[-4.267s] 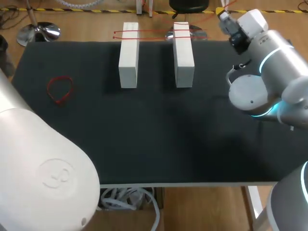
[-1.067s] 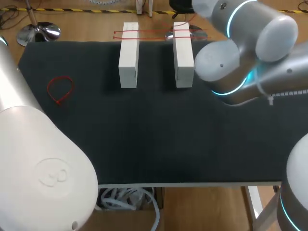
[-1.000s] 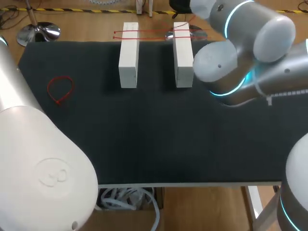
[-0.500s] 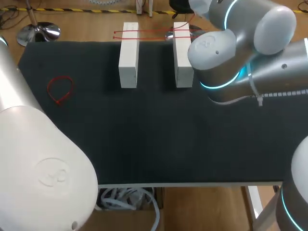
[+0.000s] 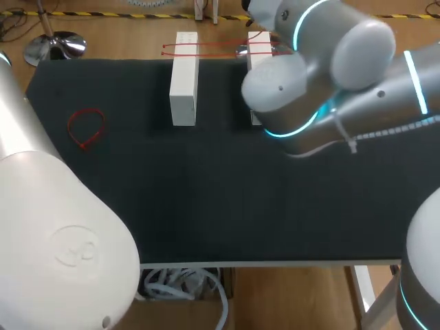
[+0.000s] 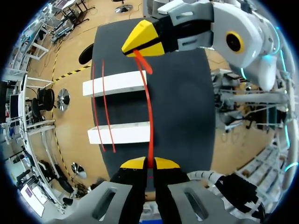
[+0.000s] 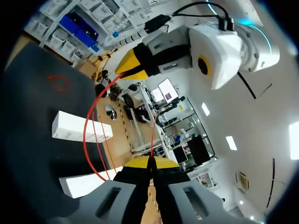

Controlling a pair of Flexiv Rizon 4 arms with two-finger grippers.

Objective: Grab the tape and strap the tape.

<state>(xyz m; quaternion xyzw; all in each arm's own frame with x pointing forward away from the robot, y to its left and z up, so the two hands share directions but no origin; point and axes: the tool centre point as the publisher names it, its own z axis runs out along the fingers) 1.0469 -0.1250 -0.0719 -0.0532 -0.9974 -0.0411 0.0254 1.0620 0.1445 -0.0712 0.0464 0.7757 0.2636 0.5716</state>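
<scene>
A red tape band is stretched between my two grippers, high above the table. In the left wrist view my left gripper is shut on one end, and my right gripper pinches the other end ahead of it. The right wrist view shows the same band curving from my right gripper to the left gripper. Below stand two white blocks, with two more red bands lying across their far ends. Neither gripper shows in the head view.
A spare red loop lies on the black mat at the left. My right arm hangs over the right block and hides most of it. My left arm's casing fills the near left corner.
My right arm has swung leftward over the right block, covering more of it. The blocks, the two bands across them and the spare loop have not moved.
</scene>
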